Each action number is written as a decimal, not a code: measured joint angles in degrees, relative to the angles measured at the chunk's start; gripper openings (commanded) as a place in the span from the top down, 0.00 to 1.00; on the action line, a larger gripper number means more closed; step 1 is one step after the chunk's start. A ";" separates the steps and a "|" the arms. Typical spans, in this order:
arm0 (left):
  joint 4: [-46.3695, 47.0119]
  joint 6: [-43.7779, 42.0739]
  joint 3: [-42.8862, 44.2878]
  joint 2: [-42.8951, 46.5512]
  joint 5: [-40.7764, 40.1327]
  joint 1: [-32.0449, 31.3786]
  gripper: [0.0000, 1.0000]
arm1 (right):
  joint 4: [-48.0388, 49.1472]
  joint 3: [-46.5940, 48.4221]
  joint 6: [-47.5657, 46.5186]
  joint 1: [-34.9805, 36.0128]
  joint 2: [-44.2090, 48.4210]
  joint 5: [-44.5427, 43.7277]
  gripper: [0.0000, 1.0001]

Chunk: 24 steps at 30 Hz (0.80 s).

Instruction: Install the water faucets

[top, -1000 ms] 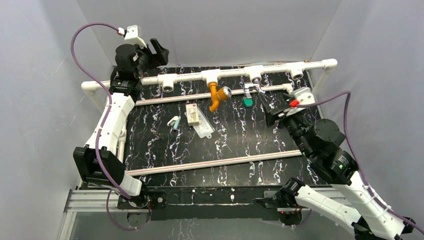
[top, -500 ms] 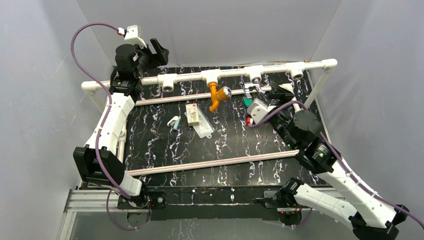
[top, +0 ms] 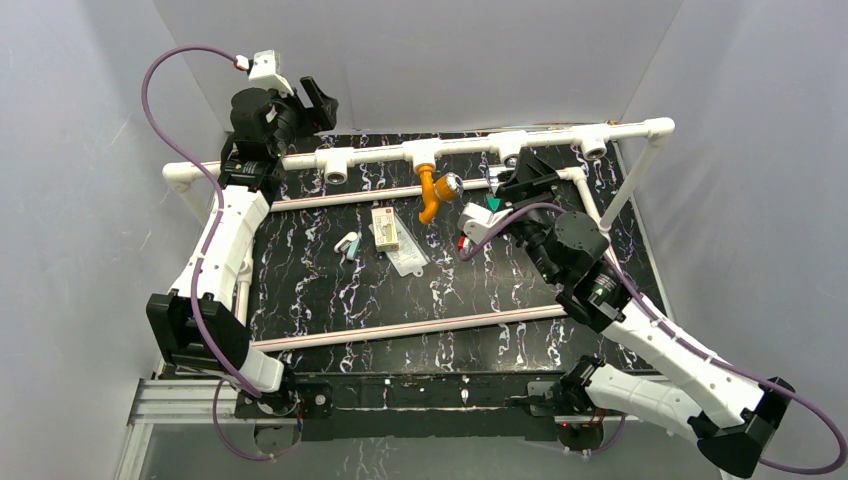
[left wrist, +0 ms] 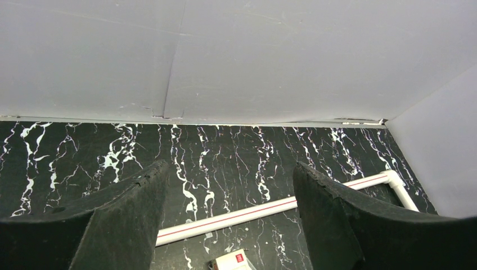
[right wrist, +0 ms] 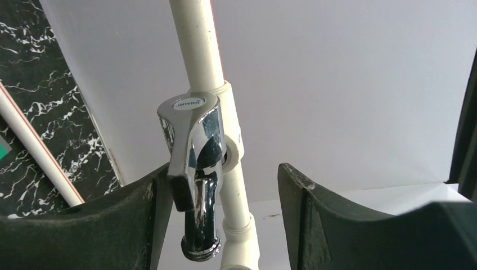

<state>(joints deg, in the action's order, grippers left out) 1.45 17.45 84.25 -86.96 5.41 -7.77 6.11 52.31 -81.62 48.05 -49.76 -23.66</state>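
While the left gripper (left wrist: 229,169) hangs spread and empty far left, the glossy orange plastic faucet (top: 431,192) hangs under the white pipe (top: 370,154); rightward, the mirror-chrome lever faucet (right wrist: 194,163), long axis along the fingers, lies against the right gripper's (right wrist: 222,174) left finger, jaws parted, unclamped

From above, the right end effector (top: 520,175) hides most of the chrome faucet (right wrist: 194,146).

Chrome faucet (right wrist: 194,146) cap bears blue lettering (too blurred to read surely).
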 measured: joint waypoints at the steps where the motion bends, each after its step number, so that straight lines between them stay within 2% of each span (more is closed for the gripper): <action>1: 0.02 0.00 0.00 0.00 -0.02 0.00 0.22 | 1.01 -0.24 -1.18 0.07 -0.28 -0.22 0.31; 10: 0.04 0.15 0.00 -0.02 0.00 0.00 0.22 | 5.42 -1.60 -5.68 1.16 -2.01 -0.90 0.44; 15: 0.07 0.17 0.22 -0.26 0.02 0.04 0.22 | 5.57 -1.88 -6.01 1.22 -3.06 -1.79 0.64; 19: 0.11 0.15 0.26 -0.33 0.02 0.07 0.22 | 6.45 -2.47 -5.35 1.22 -3.17 -2.69 0.95; 20: 0.13 0.17 0.28 -0.33 0.02 0.07 0.22 | 6.51 -2.51 -5.27 1.22 -3.13 -2.86 0.99; 24: 0.20 0.20 0.31 -0.37 0.07 0.11 0.22 | 7.89 -3.02 -2.23 1.68 -3.06 -3.65 0.99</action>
<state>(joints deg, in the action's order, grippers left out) 1.65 17.65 84.55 -87.33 5.48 -7.66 14.00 49.30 -83.85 49.74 -52.82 -27.31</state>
